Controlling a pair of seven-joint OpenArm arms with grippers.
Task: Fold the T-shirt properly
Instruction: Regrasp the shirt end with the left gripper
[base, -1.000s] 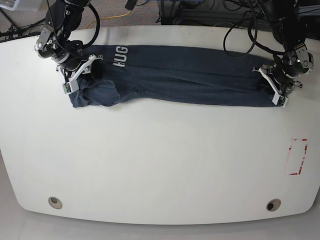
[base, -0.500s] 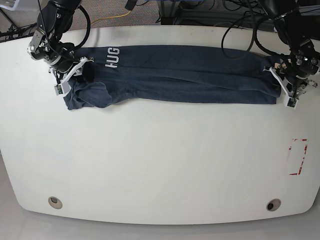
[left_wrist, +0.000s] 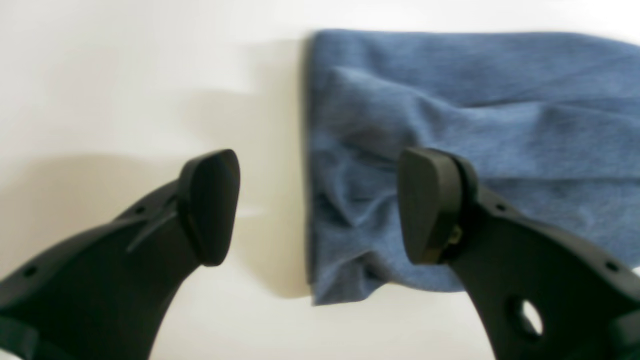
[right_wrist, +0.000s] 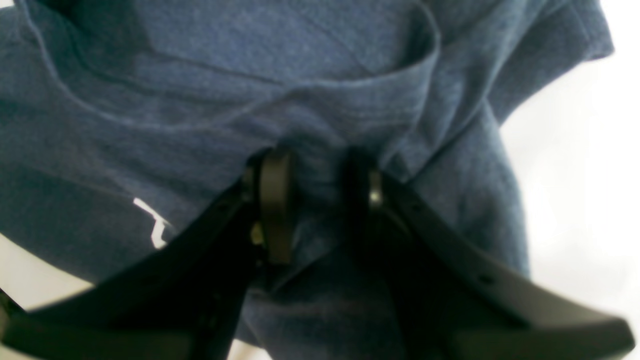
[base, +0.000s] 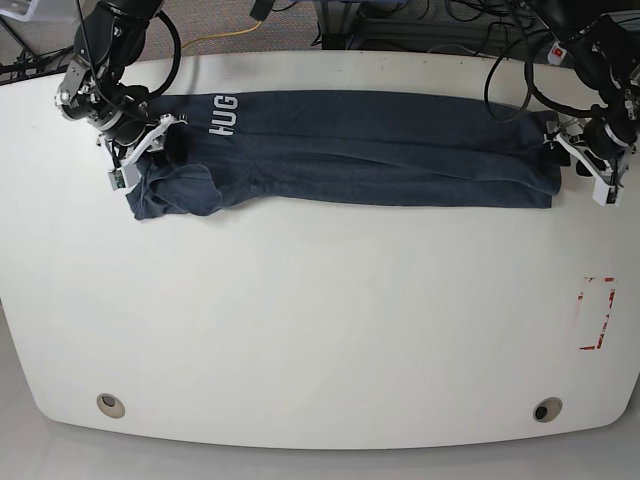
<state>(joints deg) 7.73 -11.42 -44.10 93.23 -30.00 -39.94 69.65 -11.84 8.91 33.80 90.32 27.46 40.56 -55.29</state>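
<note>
left gripper (left_wrist: 317, 205) hangs released, jaws wide apart, straddling the t-shirt (base: 350, 150)'s end edge — one finger over bare table (base: 320, 320), the other above cloth, nothing pinched. beyond it the shirt runs as a long folded band toward the right gripper (right_wrist: 320, 210), which is clenched on a bunch of fabric near the "hug" lettering (base: 222, 116). to do this well, i'd judge: free that end gently, without dragging the band crooked.
</note>
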